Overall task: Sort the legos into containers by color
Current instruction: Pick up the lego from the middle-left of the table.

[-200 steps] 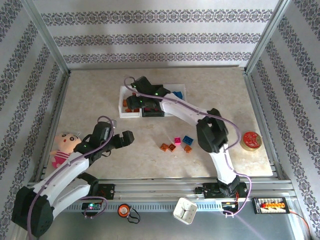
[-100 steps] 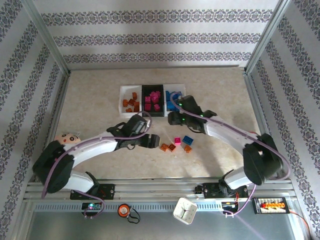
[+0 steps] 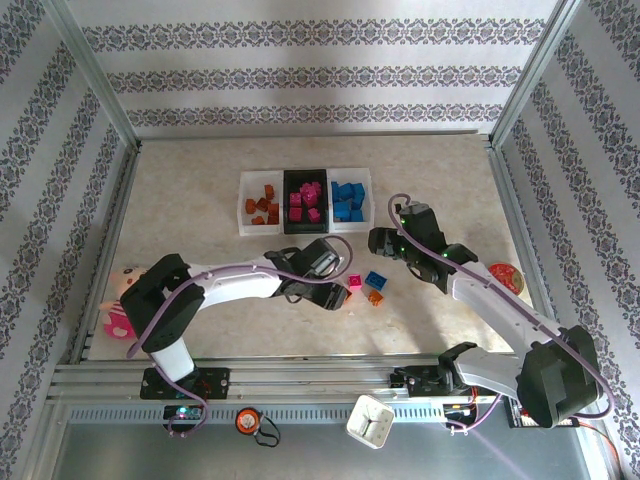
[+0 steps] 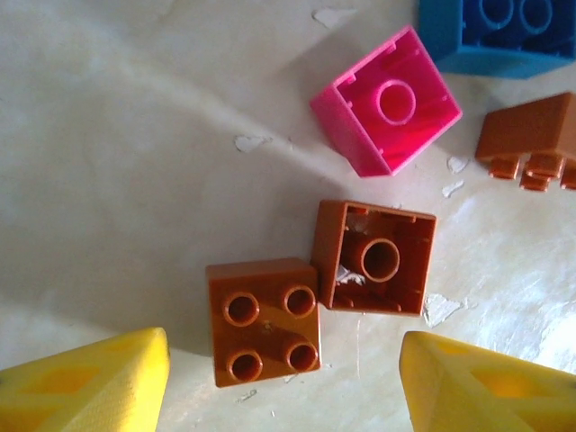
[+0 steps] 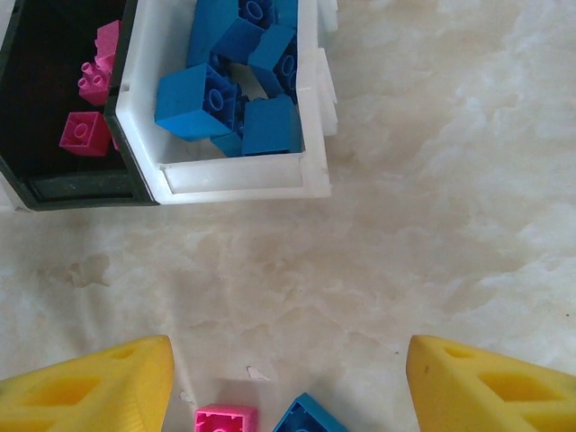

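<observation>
Two orange-brown legos lie between my open left gripper's [image 4: 283, 396] yellow fingers [image 4: 90, 382]: one studs up [image 4: 264, 319], one upside down [image 4: 375, 256] touching it. Past them are a magenta lego [image 4: 387, 101], a blue lego [image 4: 499, 31] and a third orange lego [image 4: 531, 139] on its side. From above, the left gripper [image 3: 325, 290] hangs over this cluster [image 3: 355, 280]. My right gripper [image 3: 378, 242] is open above bare table, between the cluster and the containers [image 3: 305, 228]. The blue-filled bin [image 5: 238, 90] and black bin [image 5: 72, 108] lie ahead; a pink lego [image 5: 225, 420] and blue lego [image 5: 310, 416] sit between its fingers.
The left bin [image 3: 262, 205] holds orange legos, the black one [image 3: 305, 203] pink. A doll [image 3: 120, 310] lies at the left edge behind my left arm. A red-topped tape roll [image 3: 503, 280] sits at the right edge. A white cup [image 3: 370, 420] stands off the table's front rail.
My left arm swung right from beside the doll to the loose legos. My right arm pulled back from over the bins toward the near right, uncovering all three bins.
</observation>
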`<state>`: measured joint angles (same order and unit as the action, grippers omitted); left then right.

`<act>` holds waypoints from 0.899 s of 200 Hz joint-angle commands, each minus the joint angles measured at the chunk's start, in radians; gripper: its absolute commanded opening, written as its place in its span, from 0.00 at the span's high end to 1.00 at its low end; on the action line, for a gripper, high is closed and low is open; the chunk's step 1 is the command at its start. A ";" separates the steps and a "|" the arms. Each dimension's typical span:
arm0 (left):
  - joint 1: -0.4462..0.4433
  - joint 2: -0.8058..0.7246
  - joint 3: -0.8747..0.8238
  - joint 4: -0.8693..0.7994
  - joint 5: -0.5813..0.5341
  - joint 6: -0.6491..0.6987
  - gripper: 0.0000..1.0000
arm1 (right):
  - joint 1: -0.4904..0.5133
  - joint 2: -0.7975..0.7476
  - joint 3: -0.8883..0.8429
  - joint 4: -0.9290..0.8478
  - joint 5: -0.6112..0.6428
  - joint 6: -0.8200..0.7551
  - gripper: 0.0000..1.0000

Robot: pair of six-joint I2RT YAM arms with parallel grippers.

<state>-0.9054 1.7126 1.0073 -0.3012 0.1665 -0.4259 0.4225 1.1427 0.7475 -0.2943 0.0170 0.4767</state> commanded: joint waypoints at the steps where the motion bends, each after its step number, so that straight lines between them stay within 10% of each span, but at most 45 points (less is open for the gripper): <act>1: -0.029 0.030 0.031 -0.074 -0.064 0.038 0.33 | -0.007 -0.020 -0.019 0.010 -0.006 0.022 0.31; 109: -0.043 0.111 0.051 -0.006 -0.122 0.087 0.51 | -0.019 -0.054 -0.031 0.002 -0.017 0.022 0.30; 180: -0.004 -0.094 -0.072 -0.009 -0.204 0.033 0.69 | -0.024 -0.053 -0.037 0.013 -0.031 0.032 0.30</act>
<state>-0.9340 1.7302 0.9749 -0.3058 0.0200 -0.3706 0.4076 1.1038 0.7200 -0.2943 0.0067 0.4953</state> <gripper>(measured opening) 0.326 0.695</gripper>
